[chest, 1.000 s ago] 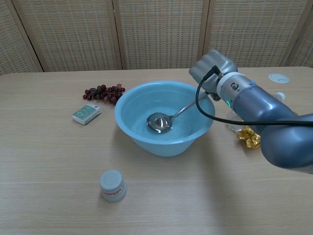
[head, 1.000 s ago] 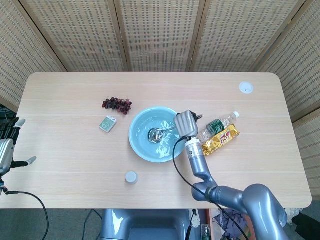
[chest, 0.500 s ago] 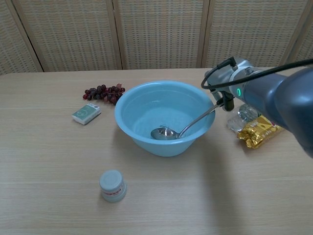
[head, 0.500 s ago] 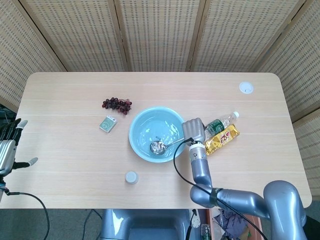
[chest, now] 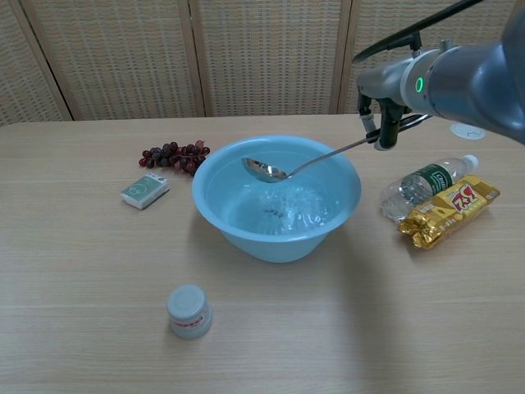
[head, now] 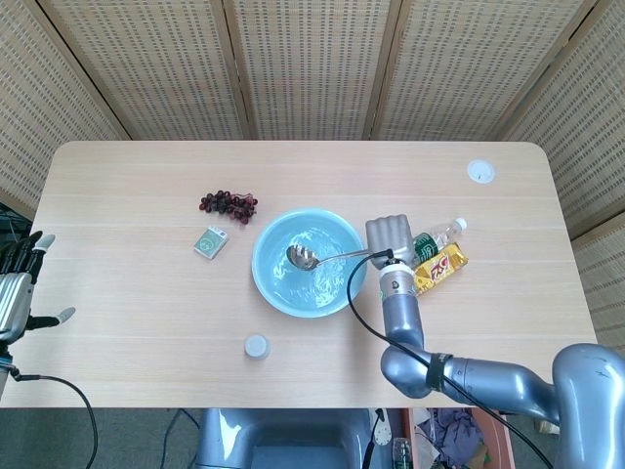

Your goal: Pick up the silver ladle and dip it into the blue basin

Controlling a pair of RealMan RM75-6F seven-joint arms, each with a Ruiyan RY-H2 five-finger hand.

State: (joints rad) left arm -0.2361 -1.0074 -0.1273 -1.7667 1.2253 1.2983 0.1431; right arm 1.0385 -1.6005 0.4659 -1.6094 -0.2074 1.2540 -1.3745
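Observation:
The blue basin [head: 278, 283] [chest: 221, 209] sits mid-table with rippling water in it. The silver ladle [head: 304, 257] [chest: 264, 170] hangs over the basin, its bowl lifted clear of the water and its handle running right to my right hand [head: 390, 237] [chest: 383, 123], which grips the handle's end past the basin's right rim. My left hand [head: 18, 289] hovers off the table's left edge with fingers spread and nothing in it; the chest view does not show it.
Dark grapes [head: 228, 202] [chest: 173, 156] and a small green box [head: 211, 242] [chest: 144, 190] lie left of the basin. A small white jar [head: 256, 346] [chest: 189, 311] stands in front. A plastic bottle [chest: 426, 182] and gold snack pack [chest: 447, 210] lie right. A white disc [head: 479, 172] rests far right.
My right hand has risen and moved right, lifting the ladle's bowl from the basin's bottom out of the water, which now ripples. The left hand has stayed put.

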